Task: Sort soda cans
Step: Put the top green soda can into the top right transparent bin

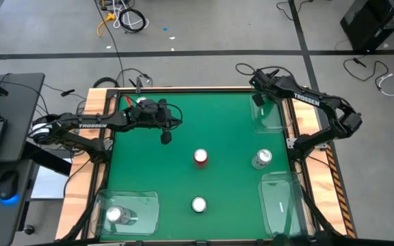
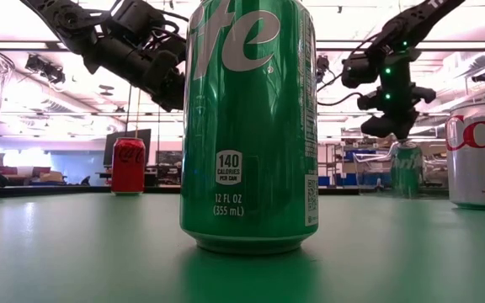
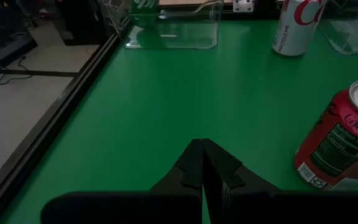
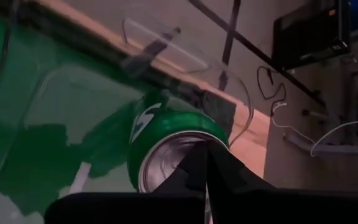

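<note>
The red can [image 1: 201,157] stands upright on the desk [image 1: 231,123], near the clenched, empty left claw [image 1: 165,137]; the right claw [image 4: 205,163], clenched, is held above a green can [image 4: 176,146].

six cans [image 1: 200,157], three bins [image 1: 279,205]

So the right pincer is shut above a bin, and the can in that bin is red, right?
Not quite. The right pincer is shut above a bin, but the can in that bin is green, not red, as the right wrist view shows. The red can stands out on the mat.
</note>
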{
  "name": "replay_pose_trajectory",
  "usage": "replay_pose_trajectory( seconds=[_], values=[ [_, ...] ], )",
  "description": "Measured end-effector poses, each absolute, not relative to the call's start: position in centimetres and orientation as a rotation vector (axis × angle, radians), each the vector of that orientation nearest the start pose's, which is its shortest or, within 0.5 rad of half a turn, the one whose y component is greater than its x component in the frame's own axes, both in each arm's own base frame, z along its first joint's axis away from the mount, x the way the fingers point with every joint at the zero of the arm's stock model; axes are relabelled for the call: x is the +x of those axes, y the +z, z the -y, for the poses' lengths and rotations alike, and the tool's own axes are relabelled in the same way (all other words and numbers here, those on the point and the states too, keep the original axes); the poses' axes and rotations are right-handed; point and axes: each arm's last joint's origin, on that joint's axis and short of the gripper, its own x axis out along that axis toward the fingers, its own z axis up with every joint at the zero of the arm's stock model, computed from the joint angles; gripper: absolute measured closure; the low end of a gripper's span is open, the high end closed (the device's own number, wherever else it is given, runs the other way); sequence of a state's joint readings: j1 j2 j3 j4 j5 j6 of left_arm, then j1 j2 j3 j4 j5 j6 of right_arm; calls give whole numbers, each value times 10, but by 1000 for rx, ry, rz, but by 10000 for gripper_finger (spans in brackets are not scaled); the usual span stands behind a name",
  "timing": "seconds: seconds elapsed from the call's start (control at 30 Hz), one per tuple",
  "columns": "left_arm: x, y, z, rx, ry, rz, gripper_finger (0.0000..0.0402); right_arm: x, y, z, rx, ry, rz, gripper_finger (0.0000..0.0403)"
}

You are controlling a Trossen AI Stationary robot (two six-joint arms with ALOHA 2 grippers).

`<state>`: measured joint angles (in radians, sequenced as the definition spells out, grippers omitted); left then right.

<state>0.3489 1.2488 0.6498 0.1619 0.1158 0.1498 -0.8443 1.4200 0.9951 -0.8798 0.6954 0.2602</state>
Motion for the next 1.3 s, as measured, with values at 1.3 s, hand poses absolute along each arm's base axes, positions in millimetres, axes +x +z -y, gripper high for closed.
replay_pose_trajectory(
  seconds=[1.3],
  values=[
    [246, 225, -86, 70, 196, -440, 400, 162, 240, 228, 534, -1381, -1089, 403]
  ],
)
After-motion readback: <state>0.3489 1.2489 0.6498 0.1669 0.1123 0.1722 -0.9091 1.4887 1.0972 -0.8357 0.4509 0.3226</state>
